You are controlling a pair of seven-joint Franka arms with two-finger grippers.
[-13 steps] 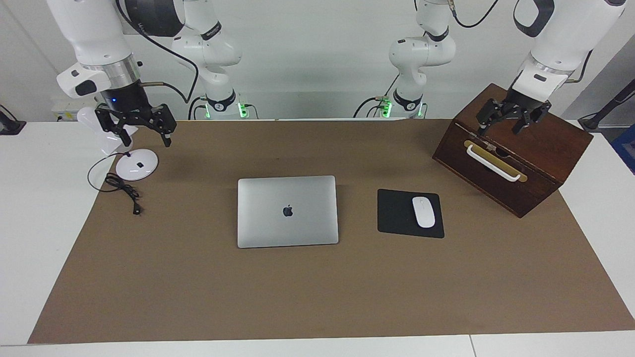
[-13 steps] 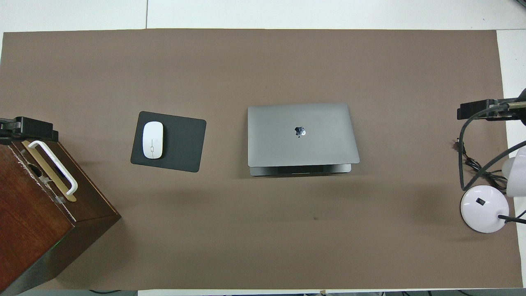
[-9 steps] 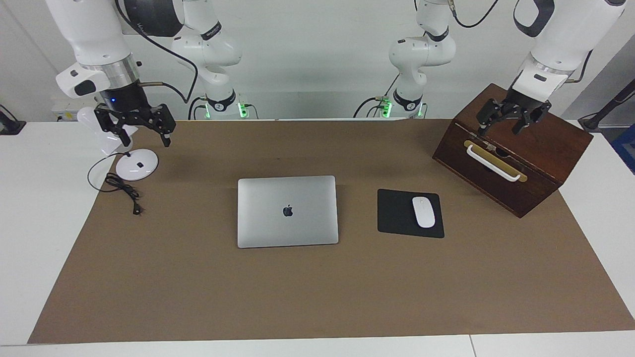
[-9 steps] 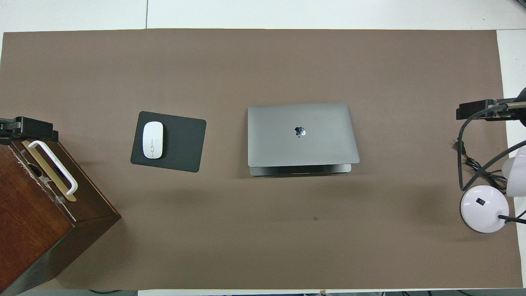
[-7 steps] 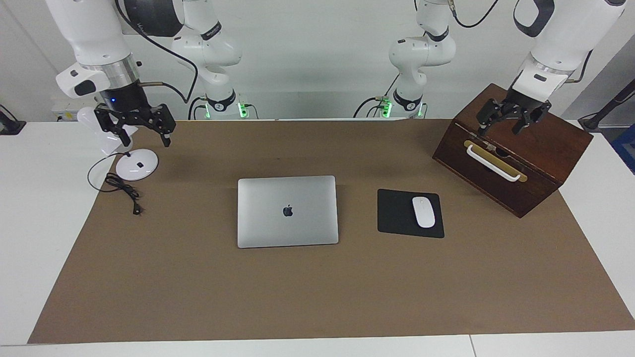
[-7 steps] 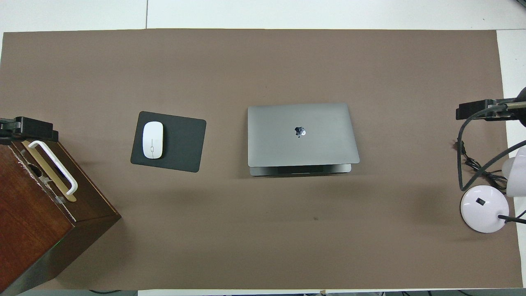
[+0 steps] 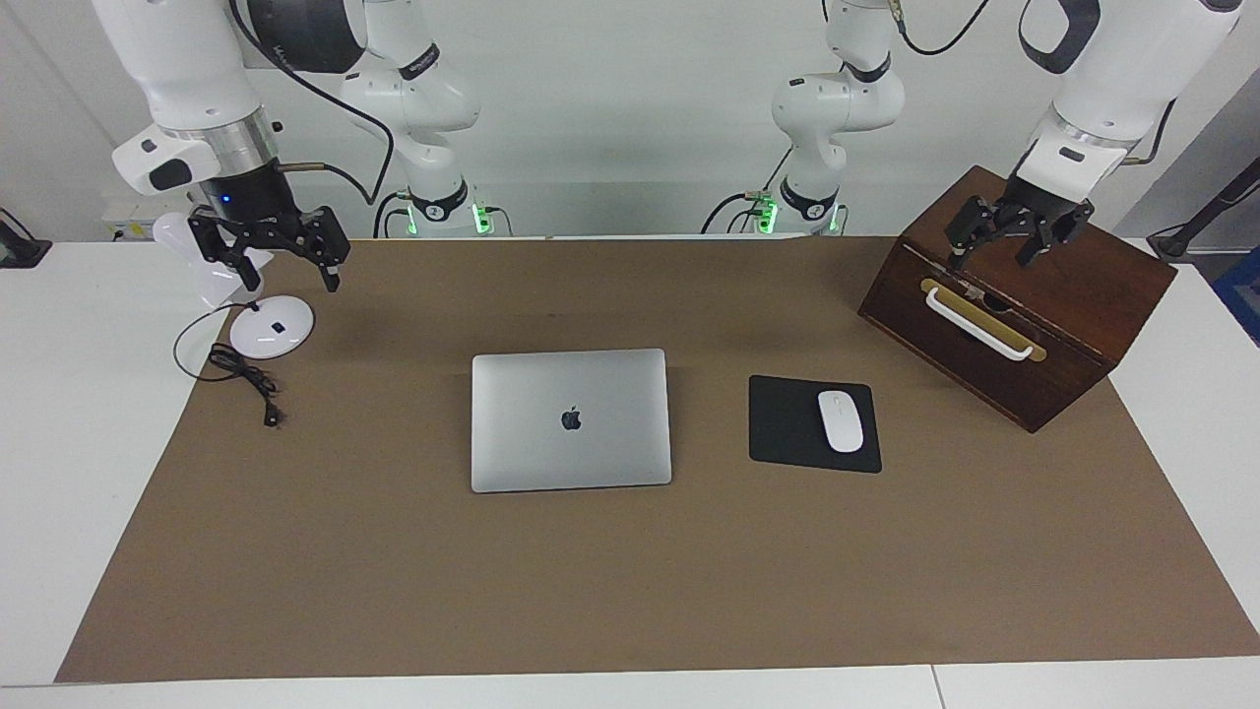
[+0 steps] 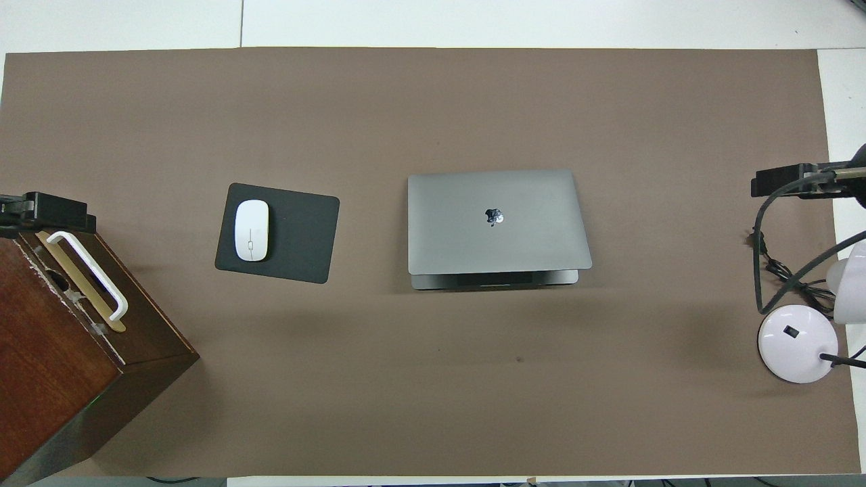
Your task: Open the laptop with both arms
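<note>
Both arms stood raised at their own ends of the table, forearms angled down and wrists pointing nearly straight down. The left gripper (image 7: pixel 1014 243) hung in the air at the left arm's end, its fingers spread apart and holding nothing. The right gripper (image 7: pixel 283 264) hung at the right arm's end, its fingers likewise parted and empty. Neither touched anything.

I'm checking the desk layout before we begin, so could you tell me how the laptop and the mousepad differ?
The laptop is silver-grey with a dark logo; the mousepad is plain black. The laptop is the larger and thicker, the mousepad a thin sheet. The laptop's partly open lid carries nothing, while a white mouse rests on the mousepad. Both lie flat, side by side, on the brown mat.
</note>
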